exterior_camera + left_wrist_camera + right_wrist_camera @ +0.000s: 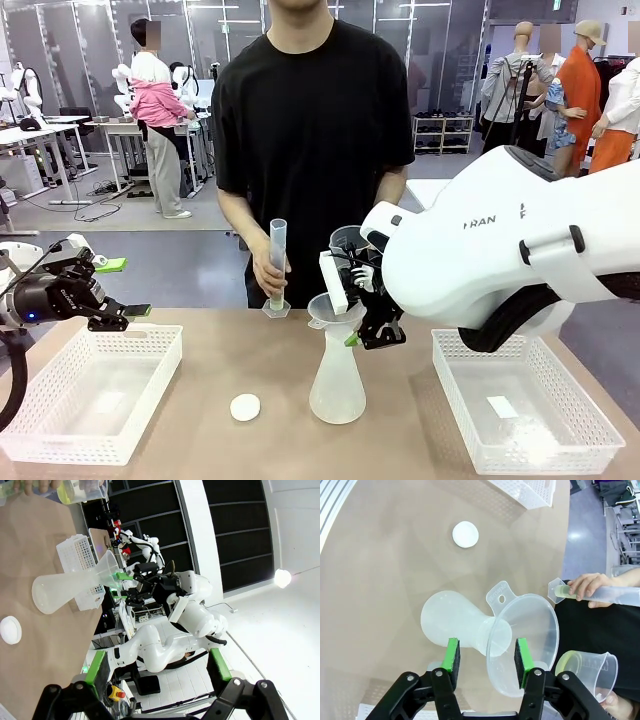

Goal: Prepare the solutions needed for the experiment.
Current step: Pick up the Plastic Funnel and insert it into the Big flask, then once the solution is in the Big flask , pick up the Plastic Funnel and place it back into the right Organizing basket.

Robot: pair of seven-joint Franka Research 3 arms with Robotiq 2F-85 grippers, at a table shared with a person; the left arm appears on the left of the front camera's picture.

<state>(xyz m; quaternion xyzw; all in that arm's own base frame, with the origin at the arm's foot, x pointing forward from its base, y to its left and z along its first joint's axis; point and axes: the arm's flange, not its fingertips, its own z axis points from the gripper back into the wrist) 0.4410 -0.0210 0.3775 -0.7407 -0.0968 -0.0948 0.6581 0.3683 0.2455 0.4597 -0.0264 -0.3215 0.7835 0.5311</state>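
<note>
The right gripper (486, 655) has its fingers open on both sides of the flask (451, 624) neck, by the funnel (527, 630). They grip nothing. The left gripper (125, 288) is wide open and empty above a white basket (60, 440). A person's hand (587, 585) holds a tall tube (620, 596) with a little yellow-green liquid (563, 591) at its bottom.

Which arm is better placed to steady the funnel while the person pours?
Right. The right claw, open, flanks the funnel atop the flask; the left claw hangs apart by the left basket.
</note>
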